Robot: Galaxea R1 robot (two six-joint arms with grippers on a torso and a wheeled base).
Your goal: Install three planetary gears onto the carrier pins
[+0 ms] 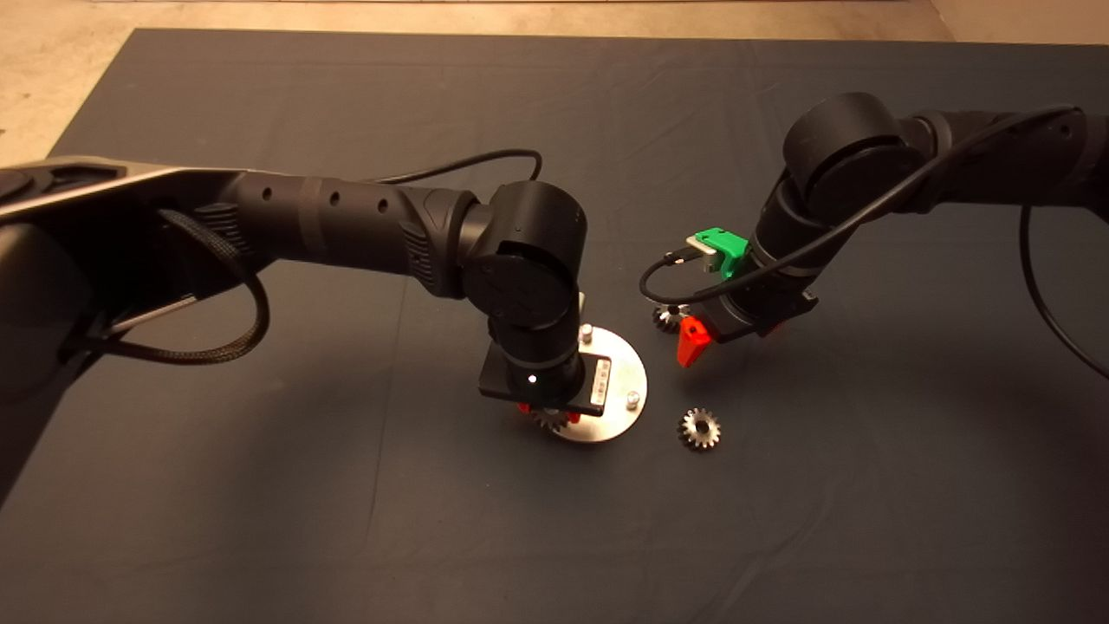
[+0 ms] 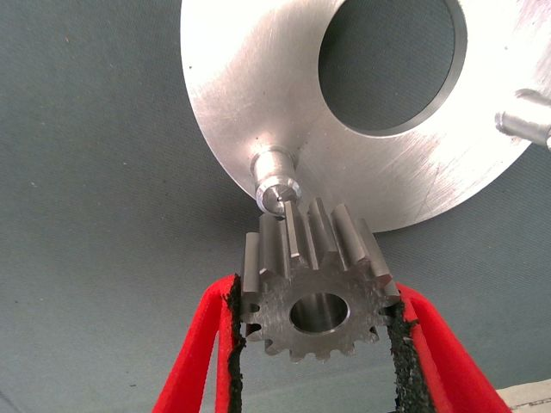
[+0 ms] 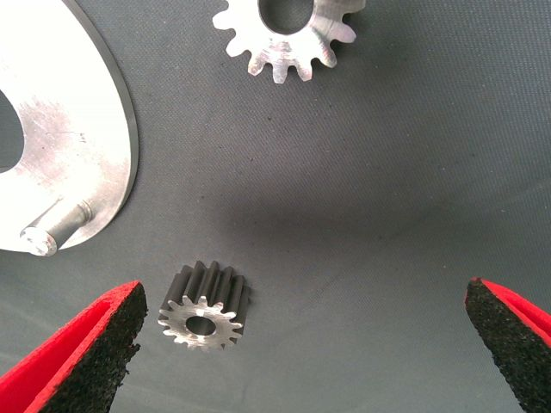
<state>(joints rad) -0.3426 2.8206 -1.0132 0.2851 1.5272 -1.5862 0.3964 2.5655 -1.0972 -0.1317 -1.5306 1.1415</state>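
Observation:
My left gripper (image 1: 549, 414) is shut on a planetary gear (image 2: 317, 288) and holds it over the near edge of the silver carrier disc (image 2: 258, 86). The gear's teeth are right beside one carrier pin (image 2: 274, 181), its bore not over the pin. Two more pins (image 1: 586, 331) (image 1: 632, 399) stand bare on the disc (image 1: 617, 364). My right gripper (image 3: 297, 344) is open just above the mat, right of the disc. A second gear (image 3: 207, 305) lies close to one of its fingers (image 3: 82, 348). A third gear (image 1: 699, 428) lies loose on the mat, also in the right wrist view (image 3: 288, 34).
The dark mat (image 1: 346, 520) spreads around the parts. Light floor shows beyond its far edge (image 1: 260, 13). Black cables hang from both arms.

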